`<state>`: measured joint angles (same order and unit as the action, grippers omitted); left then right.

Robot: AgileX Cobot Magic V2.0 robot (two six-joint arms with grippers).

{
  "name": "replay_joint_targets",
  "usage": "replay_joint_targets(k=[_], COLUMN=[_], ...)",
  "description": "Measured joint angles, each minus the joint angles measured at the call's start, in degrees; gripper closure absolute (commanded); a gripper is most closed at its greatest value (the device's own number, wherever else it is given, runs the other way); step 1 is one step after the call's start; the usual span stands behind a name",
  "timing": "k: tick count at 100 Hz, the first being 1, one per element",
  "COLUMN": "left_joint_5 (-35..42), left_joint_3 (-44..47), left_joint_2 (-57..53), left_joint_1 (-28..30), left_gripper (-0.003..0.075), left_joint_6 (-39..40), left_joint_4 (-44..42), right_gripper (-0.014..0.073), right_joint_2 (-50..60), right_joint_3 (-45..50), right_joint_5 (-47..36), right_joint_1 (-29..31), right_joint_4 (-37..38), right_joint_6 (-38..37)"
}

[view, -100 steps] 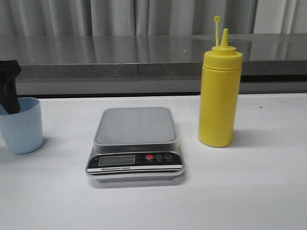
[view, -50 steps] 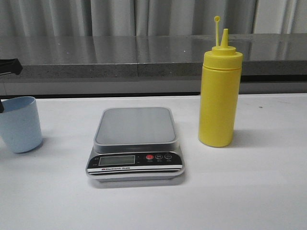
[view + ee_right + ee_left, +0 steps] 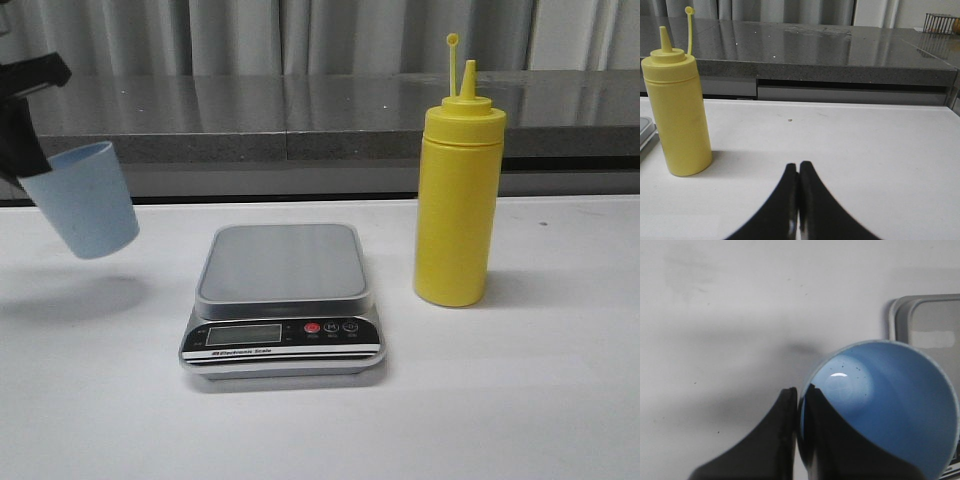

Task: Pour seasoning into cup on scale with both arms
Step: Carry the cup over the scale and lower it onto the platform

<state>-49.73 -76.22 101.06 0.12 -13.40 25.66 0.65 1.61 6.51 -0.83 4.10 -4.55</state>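
Now left claw clamped on cup rim, lifted, tilted near table's left edge; right claw together.

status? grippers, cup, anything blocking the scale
Left gripper jaws pinch the cup rim, cup airborne, tilted, left of the scale. Right gripper shut, empty, bottle untouched. Platform clear.

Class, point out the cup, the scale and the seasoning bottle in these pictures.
cup (image 3: 88, 205), front view, on its outer wall.
scale (image 3: 282, 262), front view, on the bare platform.
seasoning bottle (image 3: 457, 210), front view, on the yellow body.
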Motion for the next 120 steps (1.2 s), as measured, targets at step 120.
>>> replay_joint_targets(k=[120], left_joint_5=[-9.0], left_joint_3=[-25.0], left_joint_2=[13.4], left_joint_1=[-27.4], left_gripper=[0.074], left_joint_6=[6.7], left_joint_4=[-20.0], right_gripper=[0.066], right_joint_2=[0.0], right_joint_3=[0.0], right_joint_5=[0.0], right_joint_1=[0.0], right_joint_4=[0.0], right_joint_6=[0.0])
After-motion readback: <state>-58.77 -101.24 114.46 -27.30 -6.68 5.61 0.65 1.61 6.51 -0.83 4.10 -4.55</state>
